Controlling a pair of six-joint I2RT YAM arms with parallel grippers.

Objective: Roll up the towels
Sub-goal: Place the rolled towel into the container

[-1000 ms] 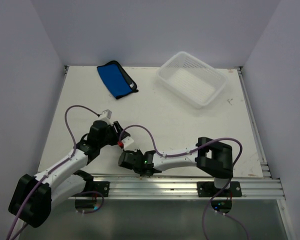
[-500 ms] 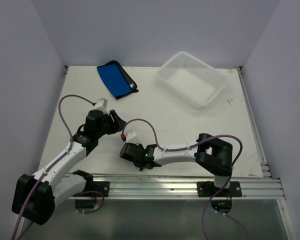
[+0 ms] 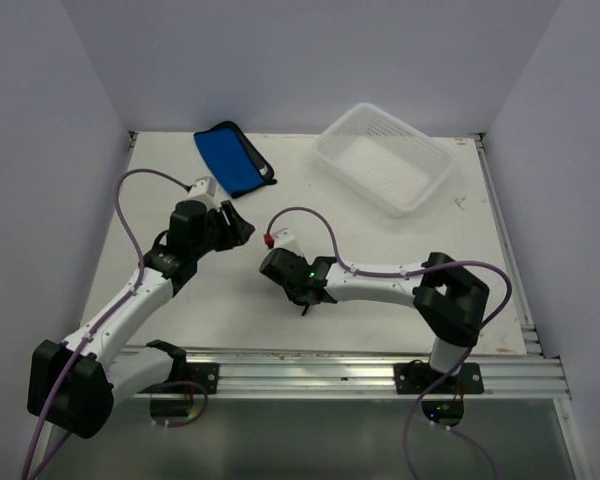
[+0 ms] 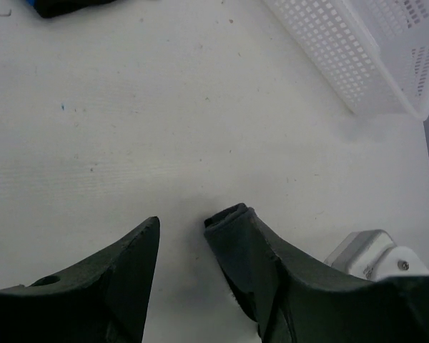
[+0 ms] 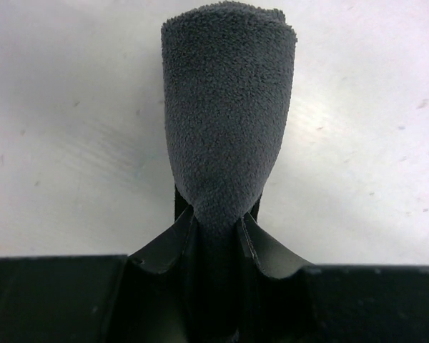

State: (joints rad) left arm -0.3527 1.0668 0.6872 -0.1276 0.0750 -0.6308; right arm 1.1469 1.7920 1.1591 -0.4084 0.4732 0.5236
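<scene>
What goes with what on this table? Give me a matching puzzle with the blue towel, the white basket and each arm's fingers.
Things:
1. blue towel
2. white basket
3. left fingers
4. right fingers

States or places:
A. clamped on a dark rolled towel
B. at the back right
C. apart, holding nothing
D. at the back left

Pairs: 1-D, 2-B, 3-C, 4-A

Two towels, one basket (image 3: 360,181), two grippers.
One blue towel (image 3: 232,160) beyond the left gripper (image 4: 180,225), one dark roll (image 5: 227,107) in the right gripper (image 5: 216,229).
</scene>
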